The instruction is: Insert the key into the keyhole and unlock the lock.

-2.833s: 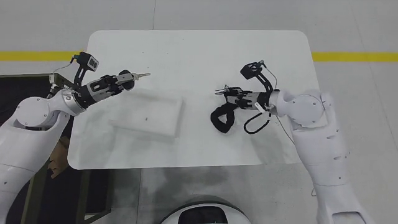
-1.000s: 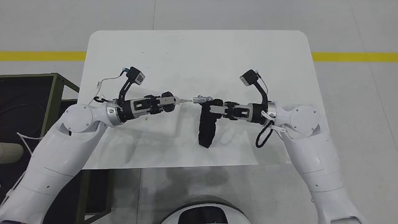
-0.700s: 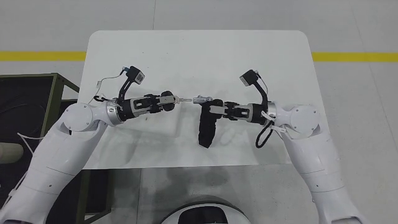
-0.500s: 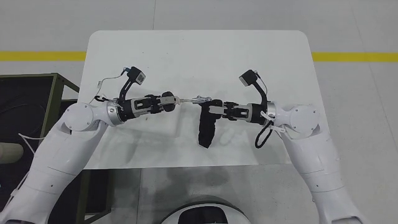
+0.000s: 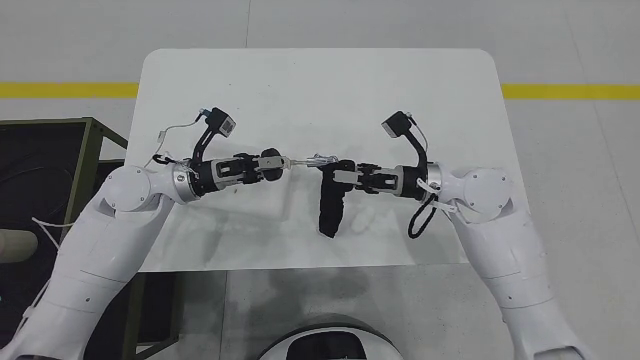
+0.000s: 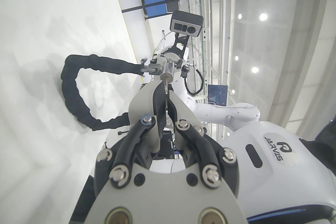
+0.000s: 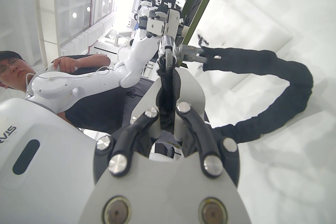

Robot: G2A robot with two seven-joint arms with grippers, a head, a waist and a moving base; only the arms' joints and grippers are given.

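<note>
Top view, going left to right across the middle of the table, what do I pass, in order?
left gripper → key → lock → right gripper. The black cable loop overlaps the lock and the right gripper from side to side, so it is left out of the order.

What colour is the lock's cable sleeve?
Black; the cable sleeve shows best in the right wrist view.

A thin silver metal key (image 5: pixel 297 161) is meeting a black fabric-sleeved cable lock (image 5: pixel 328 208) above the white rectangular surface's (image 5: pixel 300 80) middle.
The left end effector (image 5: pixel 279 161) is pinching the key from the left, the right end effector (image 5: pixel 339 171) is gripping the lock from the right, and the lock's loop is drooping toward the near edge.
</note>
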